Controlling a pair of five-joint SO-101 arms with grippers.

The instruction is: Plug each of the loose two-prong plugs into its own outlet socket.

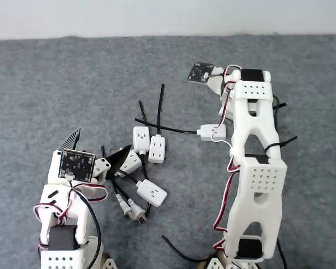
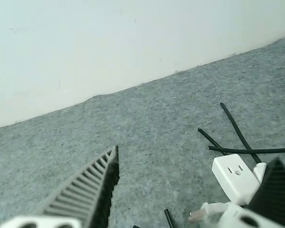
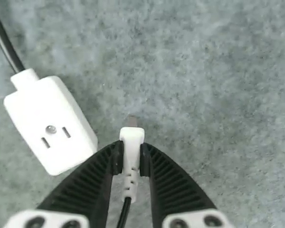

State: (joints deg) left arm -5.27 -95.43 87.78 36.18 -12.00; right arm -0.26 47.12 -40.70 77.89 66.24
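Observation:
My right gripper is shut on a small white two-prong plug, held low over the grey carpet. Just beside it lies a white outlet socket on a black cord, face up; in the high view this socket sits just left of the right arm. My left gripper stands open at the front left, its dark fingers spread wide with nothing between them. Close by lie several white sockets and a loose plug. One socket lies near the left gripper's far finger.
Black cords run across the carpet between the two arms. A white wall borders the far edge of the carpet. Open carpet lies at the back left.

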